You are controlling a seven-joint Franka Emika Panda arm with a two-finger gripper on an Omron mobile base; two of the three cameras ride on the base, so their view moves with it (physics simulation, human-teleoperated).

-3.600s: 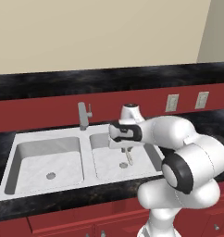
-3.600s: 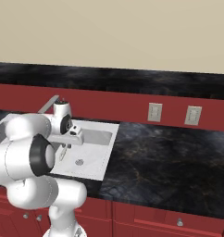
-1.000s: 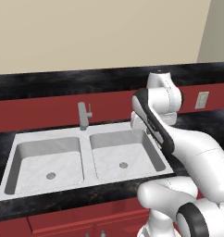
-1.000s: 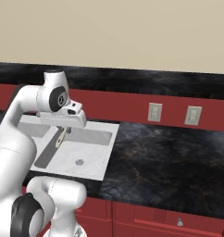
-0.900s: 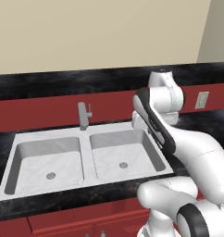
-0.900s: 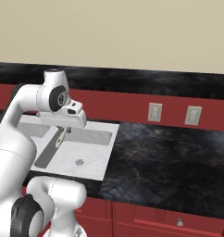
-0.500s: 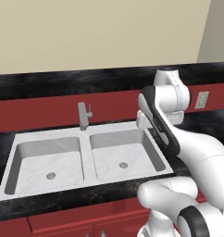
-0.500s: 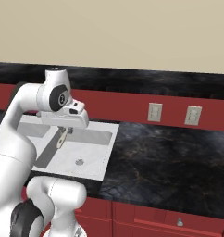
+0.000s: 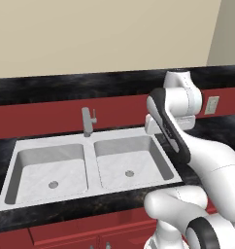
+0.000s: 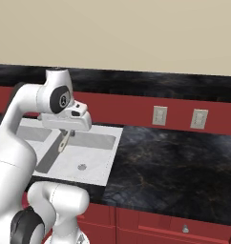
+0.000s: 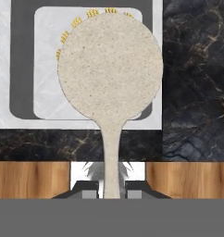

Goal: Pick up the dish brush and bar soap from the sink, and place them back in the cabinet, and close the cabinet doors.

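The white arm is rising from the base and bending forward, holding its wrist level above the right-hand basin of the sink (image 9: pixel 51 163), with the hand (image 10: pixel 66 135) pointing straight down at the near edge of that basin. The hand is clenching the handle of the dish brush (image 11: pixel 109 78), which is hanging from the fingers (image 11: pixel 88 189) in the air over the sink, its handle end lowest and its round pale head with yellow bristles higher up. Beneath the brush are lying the white basin, the black stone bench (image 10: pixel 174 167) and a strip of wooden floor (image 11: pixel 30 179).
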